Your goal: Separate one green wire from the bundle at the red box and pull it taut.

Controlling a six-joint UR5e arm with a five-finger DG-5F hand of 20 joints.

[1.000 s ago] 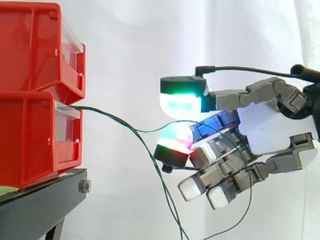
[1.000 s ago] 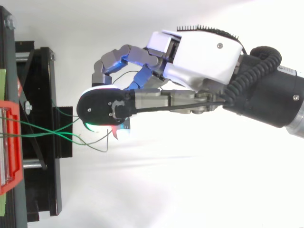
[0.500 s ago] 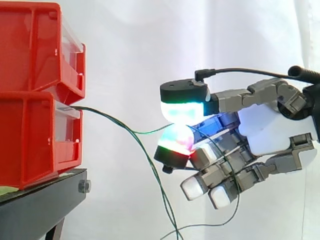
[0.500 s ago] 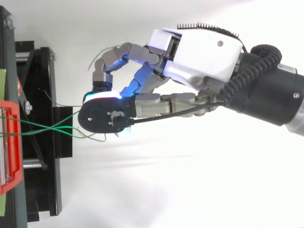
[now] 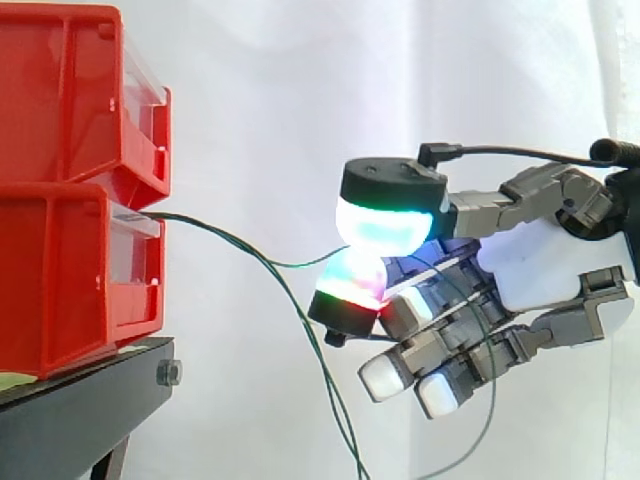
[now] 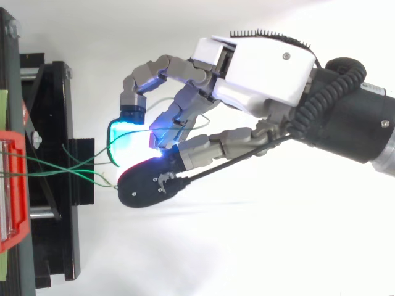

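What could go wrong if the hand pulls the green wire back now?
1. The green wire pinched between the fingers leaves the red bin alongside other strands; they cross, so pulling may drag them too.
2. A loose strand loops over the lower fingers of the hand and could snag.

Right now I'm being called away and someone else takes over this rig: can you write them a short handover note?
Hand: shut, its pads pinching one green wire, clear of the red box.
Things: that wire runs from the box front to the pinch; the other wires hang down below the hand.
Done: one wire looks singled out from the bundle.
Left: it sags in a curve, so pull it away from the box until taut.
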